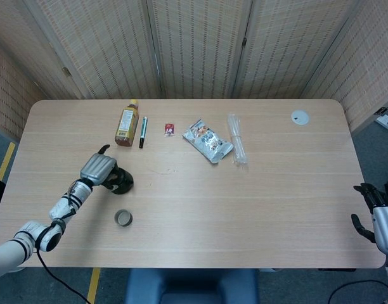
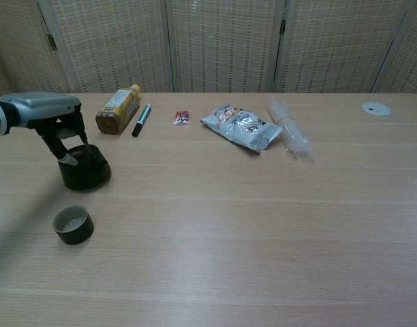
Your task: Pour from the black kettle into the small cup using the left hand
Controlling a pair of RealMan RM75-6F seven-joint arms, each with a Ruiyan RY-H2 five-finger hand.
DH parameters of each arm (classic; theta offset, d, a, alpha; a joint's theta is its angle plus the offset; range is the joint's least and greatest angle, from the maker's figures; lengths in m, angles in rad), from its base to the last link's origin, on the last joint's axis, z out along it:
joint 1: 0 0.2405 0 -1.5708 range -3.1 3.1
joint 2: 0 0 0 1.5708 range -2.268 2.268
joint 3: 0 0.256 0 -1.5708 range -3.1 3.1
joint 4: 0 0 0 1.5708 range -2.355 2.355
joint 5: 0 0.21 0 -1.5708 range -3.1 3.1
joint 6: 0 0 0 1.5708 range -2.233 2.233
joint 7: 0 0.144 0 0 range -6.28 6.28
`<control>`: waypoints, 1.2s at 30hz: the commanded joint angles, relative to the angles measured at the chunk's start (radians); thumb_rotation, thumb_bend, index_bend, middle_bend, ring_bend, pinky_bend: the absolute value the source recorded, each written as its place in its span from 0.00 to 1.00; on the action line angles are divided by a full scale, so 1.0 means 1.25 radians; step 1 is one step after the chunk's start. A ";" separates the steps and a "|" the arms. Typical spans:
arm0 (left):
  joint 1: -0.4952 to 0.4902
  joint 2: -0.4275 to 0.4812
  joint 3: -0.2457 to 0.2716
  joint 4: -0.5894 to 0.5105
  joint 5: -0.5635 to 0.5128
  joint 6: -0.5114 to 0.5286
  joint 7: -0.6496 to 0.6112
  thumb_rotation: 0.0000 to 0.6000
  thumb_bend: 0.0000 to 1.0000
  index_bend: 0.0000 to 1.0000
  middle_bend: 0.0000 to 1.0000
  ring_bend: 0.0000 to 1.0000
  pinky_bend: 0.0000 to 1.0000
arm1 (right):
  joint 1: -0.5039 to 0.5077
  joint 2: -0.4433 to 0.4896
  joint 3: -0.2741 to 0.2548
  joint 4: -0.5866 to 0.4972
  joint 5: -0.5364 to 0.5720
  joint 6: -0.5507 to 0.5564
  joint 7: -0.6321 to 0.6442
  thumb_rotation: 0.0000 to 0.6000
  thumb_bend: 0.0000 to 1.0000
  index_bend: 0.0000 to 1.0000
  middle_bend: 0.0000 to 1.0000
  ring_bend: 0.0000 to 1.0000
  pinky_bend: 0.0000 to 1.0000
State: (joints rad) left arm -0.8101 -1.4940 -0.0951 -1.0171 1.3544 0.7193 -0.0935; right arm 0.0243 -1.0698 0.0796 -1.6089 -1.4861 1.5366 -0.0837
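Kettle [image 2: 84, 172] stands upright on the desk [image 2: 263, 225], the left robot hand [image 2: 50, 114] grasping its top. Cup [image 2: 73, 224] sits just in front of the kettle; the right robot hand [image 1: 379, 212] hangs released off the right desk edge.

left hand [image 2: 48, 116]: we are seeing it covering the top of the black kettle [image 2: 84, 172], hiding handle and grip.
right hand [image 1: 379, 212]: the head view's edge is cutting it off.
red packet [image 1: 170, 129]: we are finding its print too small to read.
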 commanded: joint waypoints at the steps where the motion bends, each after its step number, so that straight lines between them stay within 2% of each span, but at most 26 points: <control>1: -0.001 0.005 0.001 -0.003 0.003 -0.001 -0.014 1.00 0.04 0.95 0.97 0.79 0.05 | 0.000 0.000 0.000 -0.001 0.001 0.000 0.000 1.00 0.38 0.21 0.24 0.30 0.07; 7: 0.001 0.019 -0.002 -0.015 0.007 0.007 -0.040 1.00 0.03 0.95 0.97 0.79 0.08 | 0.000 -0.001 0.001 -0.001 0.001 0.000 -0.002 1.00 0.38 0.21 0.24 0.30 0.07; 12: 0.004 0.039 -0.009 -0.041 0.003 0.013 -0.060 1.00 0.04 0.95 0.97 0.80 0.16 | 0.001 0.000 0.001 -0.003 0.001 0.001 -0.005 1.00 0.38 0.21 0.24 0.30 0.07; 14: 0.007 0.049 -0.011 -0.053 0.000 0.019 -0.063 0.96 0.04 0.95 0.98 0.80 0.17 | 0.001 0.001 0.001 -0.004 0.000 0.001 -0.005 1.00 0.38 0.21 0.24 0.30 0.07; 22: 0.023 0.100 -0.014 -0.121 -0.015 0.031 -0.062 0.64 0.03 0.95 1.00 0.83 0.18 | 0.004 0.000 0.002 -0.003 -0.001 -0.002 -0.003 1.00 0.38 0.21 0.24 0.30 0.06; 25: 0.032 0.119 -0.015 -0.149 -0.025 0.039 -0.050 0.57 0.03 0.95 1.00 0.84 0.20 | 0.005 0.000 0.002 -0.001 -0.002 -0.003 -0.002 1.00 0.38 0.21 0.24 0.30 0.06; 27: 0.039 0.129 -0.018 -0.169 -0.032 0.050 -0.044 0.52 0.04 0.95 1.00 0.86 0.24 | 0.007 -0.001 0.002 0.000 -0.004 -0.004 0.000 1.00 0.38 0.21 0.24 0.30 0.06; 32: 0.060 0.149 -0.022 -0.217 -0.059 0.079 -0.007 0.51 0.04 0.96 1.00 0.88 0.36 | 0.009 -0.001 0.001 0.001 -0.008 -0.006 0.001 1.00 0.38 0.21 0.24 0.30 0.06; 36: 0.085 0.164 -0.026 -0.264 -0.073 0.127 0.030 0.51 0.10 0.98 1.00 0.91 0.48 | 0.013 0.002 0.003 0.000 -0.008 -0.009 -0.001 1.00 0.38 0.21 0.26 0.31 0.06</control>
State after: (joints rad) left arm -0.7205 -1.3007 -0.1242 -1.3215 1.2722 0.8510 -0.0712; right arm 0.0400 -1.0676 0.0830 -1.6084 -1.4961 1.5256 -0.0846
